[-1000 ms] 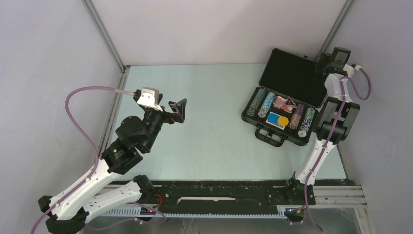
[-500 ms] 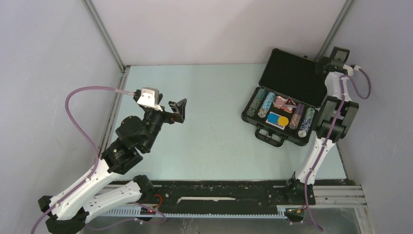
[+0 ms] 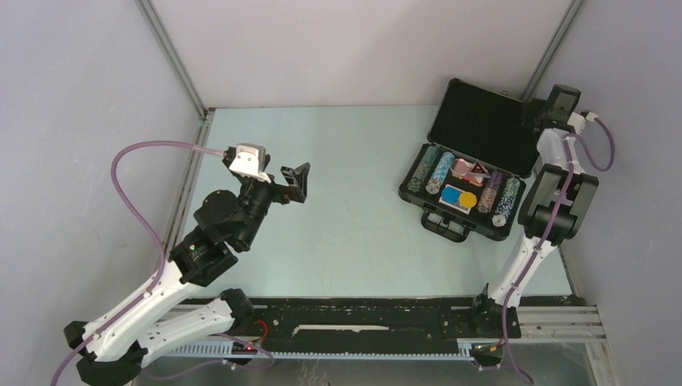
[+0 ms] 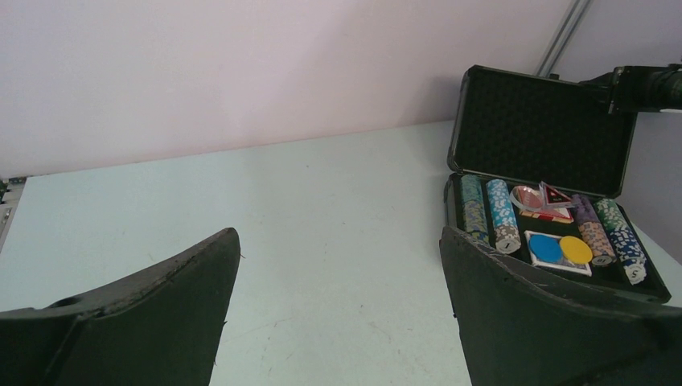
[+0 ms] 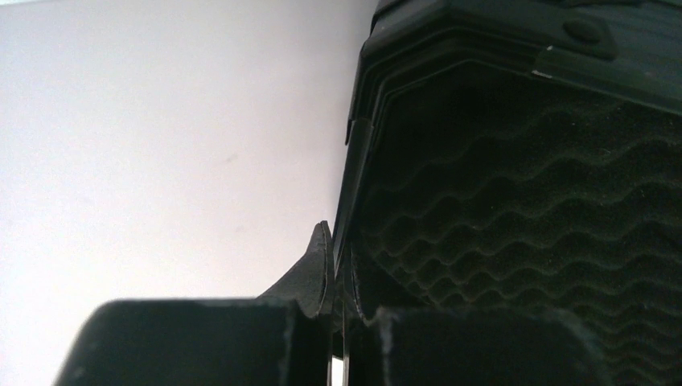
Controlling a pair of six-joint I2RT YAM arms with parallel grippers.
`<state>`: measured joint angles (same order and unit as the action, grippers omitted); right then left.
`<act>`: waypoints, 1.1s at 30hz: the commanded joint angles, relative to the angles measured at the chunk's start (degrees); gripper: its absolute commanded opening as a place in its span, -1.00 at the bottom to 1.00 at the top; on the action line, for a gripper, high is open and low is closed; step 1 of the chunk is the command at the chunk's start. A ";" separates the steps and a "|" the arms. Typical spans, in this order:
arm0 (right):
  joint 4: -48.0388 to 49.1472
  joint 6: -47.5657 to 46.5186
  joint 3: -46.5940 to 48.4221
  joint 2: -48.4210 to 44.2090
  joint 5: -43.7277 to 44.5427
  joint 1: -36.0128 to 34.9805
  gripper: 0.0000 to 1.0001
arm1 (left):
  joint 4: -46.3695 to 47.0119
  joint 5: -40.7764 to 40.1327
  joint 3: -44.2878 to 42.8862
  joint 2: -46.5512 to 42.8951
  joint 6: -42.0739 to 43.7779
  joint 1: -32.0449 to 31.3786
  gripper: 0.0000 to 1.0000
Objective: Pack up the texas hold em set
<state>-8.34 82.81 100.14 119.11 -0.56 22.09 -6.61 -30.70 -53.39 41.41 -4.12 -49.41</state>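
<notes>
Sitting open at the far right of the bench, the black case has its handle towards the arms and its lid standing up at the back. Dark ridged foam lines the lid; the right wrist view shows it close up. The base is filled across its width. Two rows of striped chips lie at the left end, one greenish and one blue and white. Two more rows lie at the right end, one purple and one green and white. Between them, at the front, a blue disc and a yellow disc rest side by side on a white pack. Behind them a red triangle lies on a reddish pack.

At the lid's upper right corner the right end effector is pinched onto the lid's edge, one finger outside the shell and the other against the foam. The left end effector hangs above the left side of the bench, well apart from the case, fingers spread wide and holding nothing.
</notes>
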 commanded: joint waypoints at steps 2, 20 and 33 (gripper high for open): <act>6.10 -4.14 -8.78 -11.22 -4.81 -0.22 -1.00 | 1.28 0.37 -0.09 0.30 -0.63 0.43 0.99; 6.68 -21.85 -54.04 -50.66 0.44 -7.86 -0.82 | 1.36 1.08 -0.05 0.13 -0.63 0.33 0.99; -7.01 -29.77 -67.79 -71.80 12.19 -16.17 -0.56 | 1.45 0.24 -0.25 0.63 0.21 0.32 0.98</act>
<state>-4.78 61.80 35.83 49.58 10.55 8.29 -6.59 -29.87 -53.39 41.87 -4.08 -49.41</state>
